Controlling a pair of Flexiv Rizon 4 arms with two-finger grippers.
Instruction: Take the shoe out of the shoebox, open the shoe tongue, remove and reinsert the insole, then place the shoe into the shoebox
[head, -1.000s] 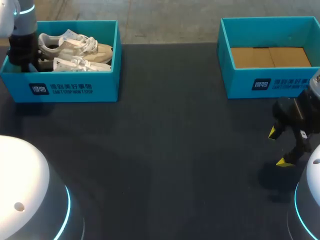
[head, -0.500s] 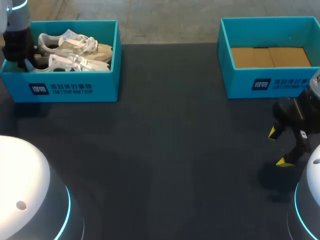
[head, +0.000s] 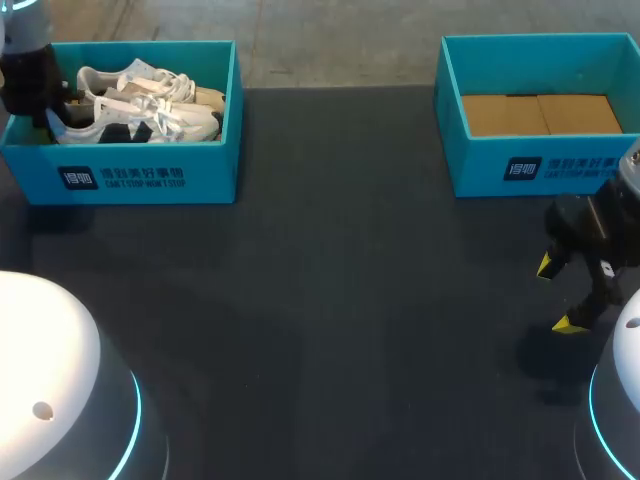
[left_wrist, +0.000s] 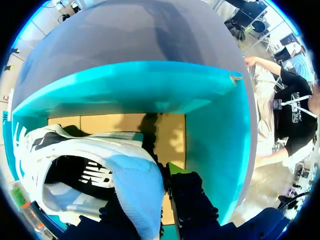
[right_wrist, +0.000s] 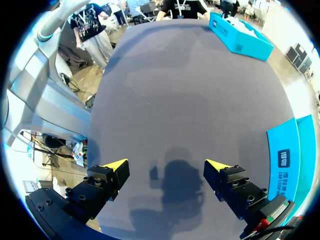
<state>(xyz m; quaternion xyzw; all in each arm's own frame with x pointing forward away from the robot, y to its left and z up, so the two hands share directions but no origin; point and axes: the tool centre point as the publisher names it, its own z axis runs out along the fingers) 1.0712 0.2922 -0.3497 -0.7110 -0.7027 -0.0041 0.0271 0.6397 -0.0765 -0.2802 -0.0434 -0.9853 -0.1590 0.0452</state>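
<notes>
At the left box, a shoe was gripped by its heel, ready to be lifted out.
In the head view, the shoe (head: 140, 122) was seen inside the left box (head: 150, 178), its heel at the box's outer end and pinched by the left gripper (head: 52, 120), presumably so it could be drawn clear of the second shoe (head: 192, 92) behind it. The right gripper (head: 558, 295) was held spread above the table (head: 350, 300), in front of the right box (head: 520, 168), probably parked to help with the tongue and insole. In the left wrist view, the heel collar was clamped between the fingers, with the box's cardboard floor showing beyond. In the right wrist view, nothing was seen between the spread tips.
</notes>
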